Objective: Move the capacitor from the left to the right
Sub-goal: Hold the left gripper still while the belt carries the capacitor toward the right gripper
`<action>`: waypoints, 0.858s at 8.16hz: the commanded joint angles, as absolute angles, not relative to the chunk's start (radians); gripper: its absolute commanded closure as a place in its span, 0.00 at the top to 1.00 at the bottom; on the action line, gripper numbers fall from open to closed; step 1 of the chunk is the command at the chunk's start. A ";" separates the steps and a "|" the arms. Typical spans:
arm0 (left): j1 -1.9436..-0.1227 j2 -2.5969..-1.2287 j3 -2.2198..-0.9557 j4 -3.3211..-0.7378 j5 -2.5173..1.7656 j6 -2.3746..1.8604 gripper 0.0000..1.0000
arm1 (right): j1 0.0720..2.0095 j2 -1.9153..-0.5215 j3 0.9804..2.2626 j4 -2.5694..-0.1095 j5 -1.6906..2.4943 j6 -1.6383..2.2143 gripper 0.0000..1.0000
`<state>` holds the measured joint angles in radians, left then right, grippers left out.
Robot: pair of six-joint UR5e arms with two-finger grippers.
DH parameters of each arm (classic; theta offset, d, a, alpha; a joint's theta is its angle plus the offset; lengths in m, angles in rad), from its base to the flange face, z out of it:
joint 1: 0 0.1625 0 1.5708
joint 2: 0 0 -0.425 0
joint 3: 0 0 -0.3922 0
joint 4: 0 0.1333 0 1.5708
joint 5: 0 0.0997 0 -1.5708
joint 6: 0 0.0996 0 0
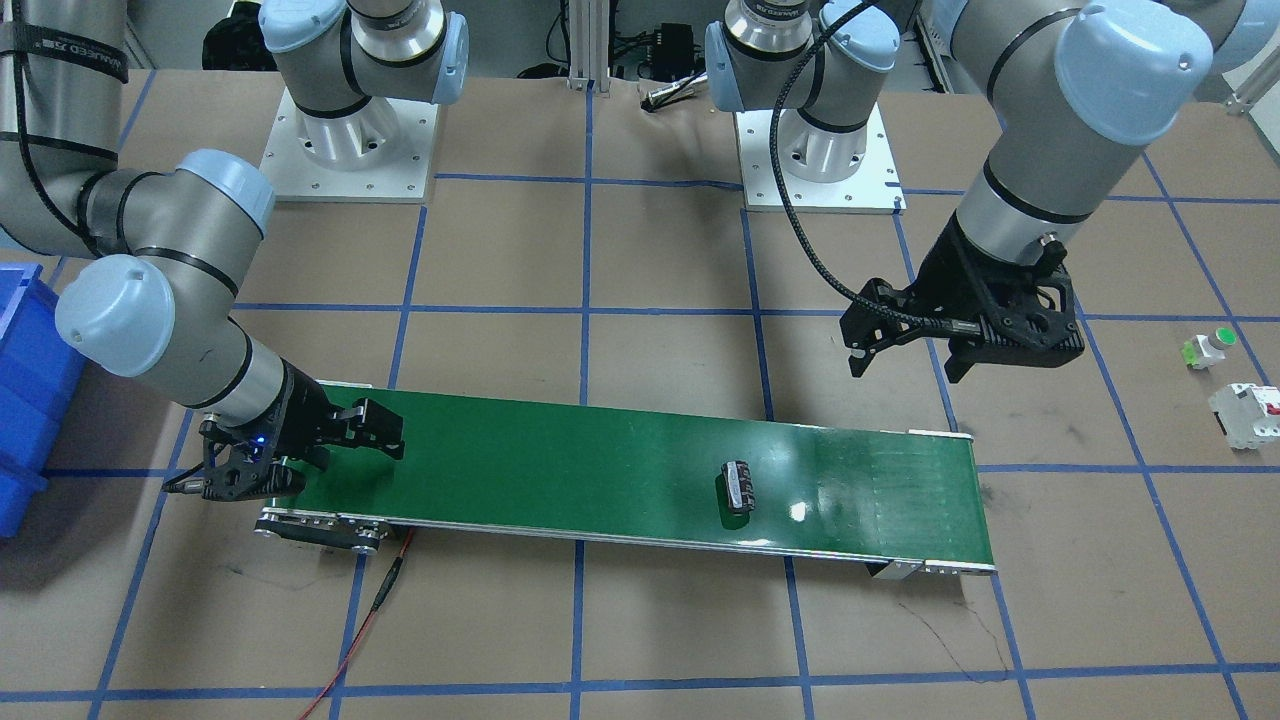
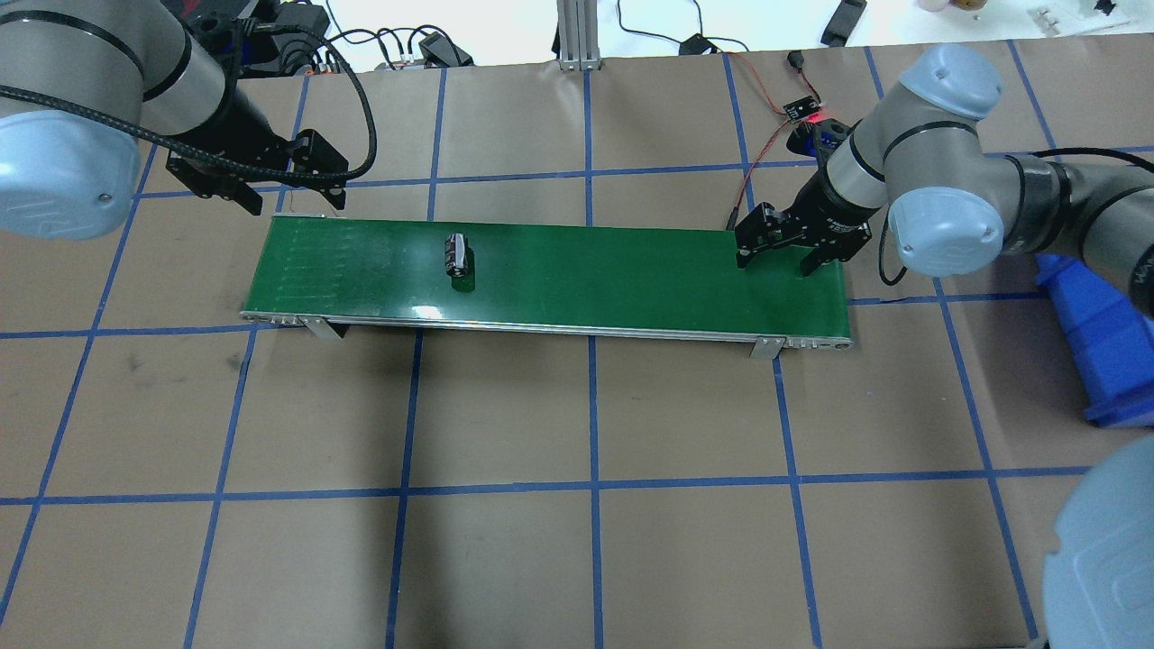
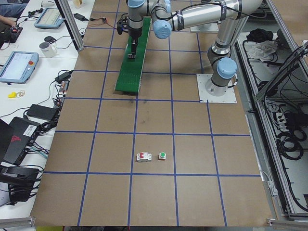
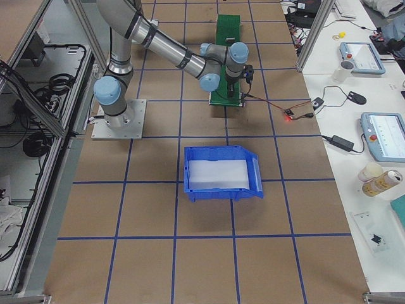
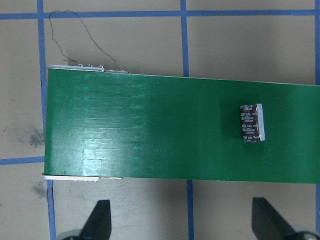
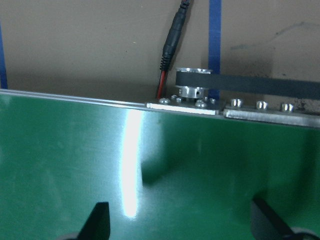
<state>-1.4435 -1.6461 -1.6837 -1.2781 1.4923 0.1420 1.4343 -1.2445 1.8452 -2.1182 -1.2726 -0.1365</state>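
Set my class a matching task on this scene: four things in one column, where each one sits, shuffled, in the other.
Things: 1 capacitor; 2 right gripper; 3 breaker; 4 blue bin.
Places: A on the table beside a green-capped part; B open, over one end of the green belt; C lying on the belt, untouched; D on the table past the belt's end nearest the right gripper.
Pairs: 1-C, 2-B, 3-A, 4-D.

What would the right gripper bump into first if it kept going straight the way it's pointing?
Most likely the green conveyor belt: the right gripper points down over one end, open, with only bare belt under it. The capacitor lies well away.
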 commanded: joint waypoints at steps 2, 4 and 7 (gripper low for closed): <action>-1.443 -1.646 -1.684 -1.281 1.486 0.141 1.00 | 1.434 -1.246 1.845 -2.118 -1.272 -0.135 1.00; -1.443 -1.646 -1.686 -1.281 1.485 0.140 1.00 | 1.436 -1.247 1.844 -2.118 -1.272 -0.135 1.00; -1.445 -1.646 -1.686 -1.281 1.483 0.138 1.00 | 1.454 -1.250 1.841 -2.118 -1.272 -0.121 1.00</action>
<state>-1.4440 -1.6460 -1.6854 -1.2809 1.4838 0.1390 1.4392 -1.2489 1.8431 -2.1184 -1.2717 -0.1287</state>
